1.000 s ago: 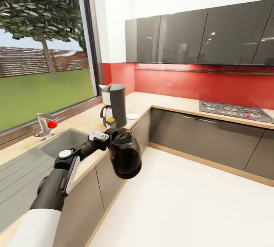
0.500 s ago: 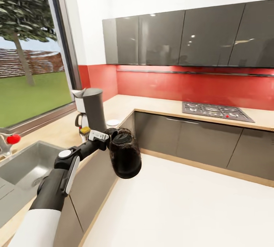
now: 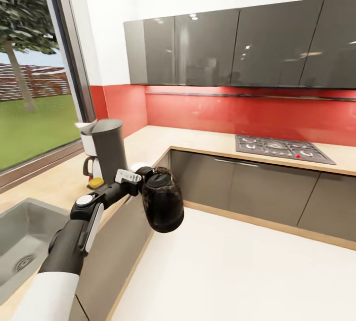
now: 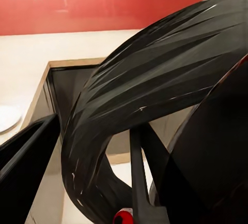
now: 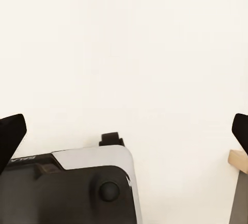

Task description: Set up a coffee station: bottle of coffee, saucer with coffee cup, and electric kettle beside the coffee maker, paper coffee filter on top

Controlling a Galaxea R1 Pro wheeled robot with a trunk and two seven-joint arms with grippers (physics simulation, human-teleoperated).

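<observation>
My left claw (image 3: 140,182) grips the dark electric kettle (image 3: 162,206) over the floor. Coffee maker (image 3: 106,149) stands far left on the table (image 3: 198,139). Right claw (image 5: 124,131) is spread open.

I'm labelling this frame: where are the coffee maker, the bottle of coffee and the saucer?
coffee maker (image 3: 110,150): head view, middle of its grey body.
bottle of coffee (image 3: 163,207): head view, its dark side.
saucer (image 3: 139,166): head view, visible white rim.

No legible text, labels or numbers — only partial lettering on the black-and-grey casing in the right wrist view.
</observation>
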